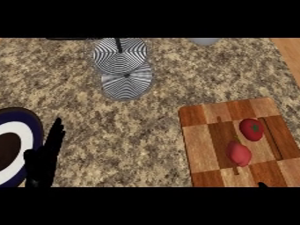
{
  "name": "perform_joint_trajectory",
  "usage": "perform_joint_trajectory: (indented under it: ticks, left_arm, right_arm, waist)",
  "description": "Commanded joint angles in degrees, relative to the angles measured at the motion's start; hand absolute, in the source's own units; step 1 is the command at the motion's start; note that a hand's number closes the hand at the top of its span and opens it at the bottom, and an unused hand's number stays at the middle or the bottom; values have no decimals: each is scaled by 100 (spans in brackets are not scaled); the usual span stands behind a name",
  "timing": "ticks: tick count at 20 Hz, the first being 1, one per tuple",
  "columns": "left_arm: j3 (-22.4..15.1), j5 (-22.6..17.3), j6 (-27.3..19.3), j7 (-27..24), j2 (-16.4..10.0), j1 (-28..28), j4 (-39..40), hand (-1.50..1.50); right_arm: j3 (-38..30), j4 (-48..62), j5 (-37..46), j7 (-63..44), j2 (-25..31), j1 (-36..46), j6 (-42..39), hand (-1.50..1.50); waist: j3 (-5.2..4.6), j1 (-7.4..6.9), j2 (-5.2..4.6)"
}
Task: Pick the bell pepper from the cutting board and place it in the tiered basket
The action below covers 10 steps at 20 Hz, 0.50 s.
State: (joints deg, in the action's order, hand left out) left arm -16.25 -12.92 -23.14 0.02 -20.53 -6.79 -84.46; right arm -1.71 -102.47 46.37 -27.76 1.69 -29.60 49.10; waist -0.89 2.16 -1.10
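Red bell pepper [239, 153]: located on the cutting board [207, 121] in the lower right of the frame. It lies in the lower middle part of the board, lighter red and slightly elongated, with a thin stem pointing toward the top of the frame. No hand is in contact with it.

Round red item [251, 129]: darker red, with a small green spot on its upper side. It sits just beside the bell pepper, above it and to the right, on the same board. The two appear slightly apart.

Cutting board: wooden, in a check of light and dark brown blocks, lying flat on the speckled stone surface [81, 110]. Its lower edge runs out of the frame.

Right hand [262, 185]: only a small black tip shows at the bottom edge, over the lower part of the board. Its degree of opening cannot be determined.

Tiered basket [127, 81]: upper centre of the frame, well apart from the board. Two round mesh tiers, one above the other in the frame, are joined by a black central post.

Left hand [45, 154]: lower left of the frame, extended flat with straight fingers pointing up-frame, holding nothing.

Plate [19, 115]: at the left edge, just beside the left hand. It has a dark blue rim, a white ring and a brown centre.
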Motion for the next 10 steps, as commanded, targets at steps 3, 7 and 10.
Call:
perform_joint_trajectory:
  ticks: [3,7,10]
  left_arm:
    - [-224,213,-119,-20,181,157,-15,0]
    - [-207,194,-46,47,173,260,137,0]
    - [-247,197,25,82,205,408,127,0]
  right_arm:
    - [102,-529,1512,-1436,-164,-528,-437,-150]
    - [311,-889,2461,-2642,-167,-398,-907,-150]
    - [563,-952,3293,-3494,-168,2,-1559,-150]
  waist:
    - [1,-196,-54]
    - [18,-256,-43]
    - [34,-354,-31]
